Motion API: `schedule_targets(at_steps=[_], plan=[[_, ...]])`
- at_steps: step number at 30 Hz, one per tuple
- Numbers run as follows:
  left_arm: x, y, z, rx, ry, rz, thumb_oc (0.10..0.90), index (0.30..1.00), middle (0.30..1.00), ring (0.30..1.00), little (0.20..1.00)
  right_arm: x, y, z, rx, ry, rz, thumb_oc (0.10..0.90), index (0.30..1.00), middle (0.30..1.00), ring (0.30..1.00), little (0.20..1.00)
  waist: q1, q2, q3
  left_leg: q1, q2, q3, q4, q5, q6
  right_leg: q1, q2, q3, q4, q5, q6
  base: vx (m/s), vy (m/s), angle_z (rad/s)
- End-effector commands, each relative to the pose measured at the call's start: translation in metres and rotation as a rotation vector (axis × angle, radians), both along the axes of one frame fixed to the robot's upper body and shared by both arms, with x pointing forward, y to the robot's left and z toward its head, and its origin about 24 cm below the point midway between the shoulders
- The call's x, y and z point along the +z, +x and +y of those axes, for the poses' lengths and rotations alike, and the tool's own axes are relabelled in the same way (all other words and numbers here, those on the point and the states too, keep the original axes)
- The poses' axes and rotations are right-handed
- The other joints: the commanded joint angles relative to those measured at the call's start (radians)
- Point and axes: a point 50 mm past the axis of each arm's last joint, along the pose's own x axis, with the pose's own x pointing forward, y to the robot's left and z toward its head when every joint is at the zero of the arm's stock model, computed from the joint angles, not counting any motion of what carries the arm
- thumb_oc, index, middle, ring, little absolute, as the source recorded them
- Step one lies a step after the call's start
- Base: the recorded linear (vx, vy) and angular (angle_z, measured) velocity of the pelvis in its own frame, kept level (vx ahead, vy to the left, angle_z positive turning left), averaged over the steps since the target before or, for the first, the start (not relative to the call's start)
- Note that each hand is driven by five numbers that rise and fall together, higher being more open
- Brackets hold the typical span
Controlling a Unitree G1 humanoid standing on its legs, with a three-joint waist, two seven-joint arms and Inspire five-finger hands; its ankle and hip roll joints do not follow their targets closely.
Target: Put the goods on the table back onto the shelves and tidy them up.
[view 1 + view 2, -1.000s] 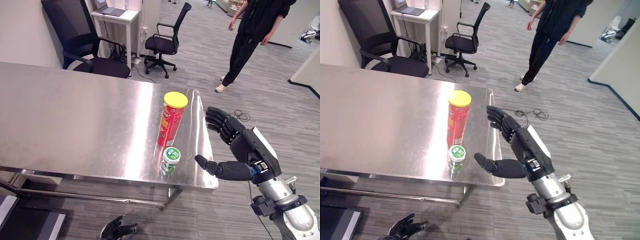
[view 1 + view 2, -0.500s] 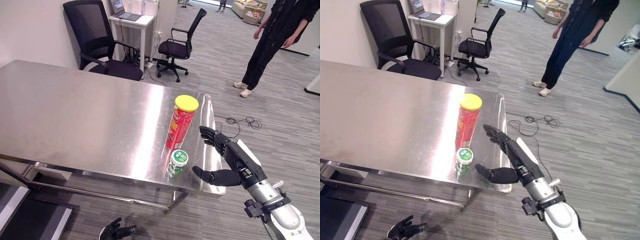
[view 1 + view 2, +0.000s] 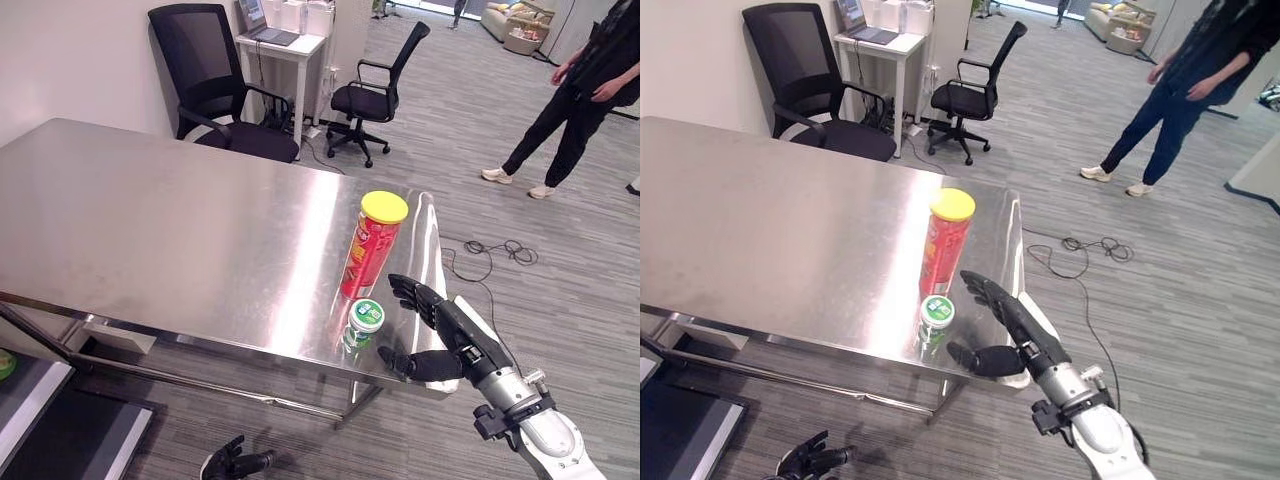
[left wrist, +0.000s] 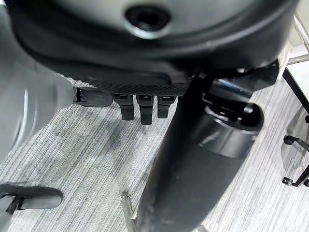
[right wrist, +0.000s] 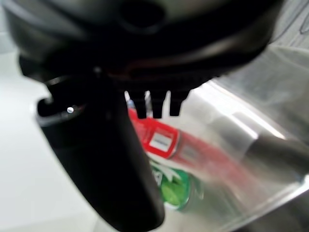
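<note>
A tall red can with a yellow lid (image 3: 372,247) stands near the right front corner of the steel table (image 3: 150,230). A small jar with a green lid (image 3: 362,322) stands just in front of it, close to the table's edge. My right hand (image 3: 445,328) is open at that corner, its fingers stretched toward the can and its thumb low beside the jar, touching neither. The right wrist view shows the red can (image 5: 169,142) and green jar (image 5: 175,192) just past the fingers. My left hand (image 3: 236,462) hangs open near the floor below the table's front edge.
Two black office chairs (image 3: 215,90) (image 3: 375,95) and a small white desk (image 3: 285,45) stand behind the table. A person (image 3: 590,90) stands on the carpet at the back right. A dark low board (image 3: 40,420) lies under the table's left end.
The camera has shifted, showing more of the room. My right hand has come down at the table's right edge, to just above the table top. Both goods stay put.
</note>
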Motion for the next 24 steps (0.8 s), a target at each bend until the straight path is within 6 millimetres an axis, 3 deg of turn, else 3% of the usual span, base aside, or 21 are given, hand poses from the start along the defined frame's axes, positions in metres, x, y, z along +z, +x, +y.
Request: schedule_targets(at_steps=[1, 10, 24], plan=[[0.01, 0.037, -0.004, -0.013, -0.009, -0.107, 0.8, 0.9, 0.9, 0.9, 0.9, 0.056, 0.018, 0.005, 0.011, 0.046, -0.316, 0.8, 0.9, 0.9, 0.9, 0.9, 0.053, 0.035, 0.028, 0.135, 0.018, 0.025, 0.01, -0.134, -0.011, -0.026, -0.011, -0.034, 0.027, 0.022, 0.049, 0.02, -0.005, 0.07], [0.01, 0.035, -0.003, -0.004, -0.008, -0.106, 0.8, 0.9, 0.9, 0.9, 0.9, 0.062, 0.018, 0.012, 0.049, 0.061, -0.344, 0.8, 0.9, 0.9, 0.9, 0.9, 0.063, 0.038, 0.029, 0.138, 0.014, 0.013, 0.01, -0.138, -0.008, -0.016, -0.016, -0.042, 0.035, 0.014, 0.05, 0.01, 0.0, 0.06], [0.008, 0.029, -0.002, 0.002, -0.004, -0.094, 0.8, 0.9, 0.9, 0.9, 0.9, 0.048, 0.033, 0.021, 0.054, 0.047, -0.294, 0.8, 0.9, 0.9, 0.9, 0.9, 0.09, 0.038, 0.027, 0.137, 0.005, -0.003, 0.01, -0.141, -0.003, -0.005, -0.026, -0.061, 0.029, 0.014, 0.052, 0.01, 0.005, 0.02]])
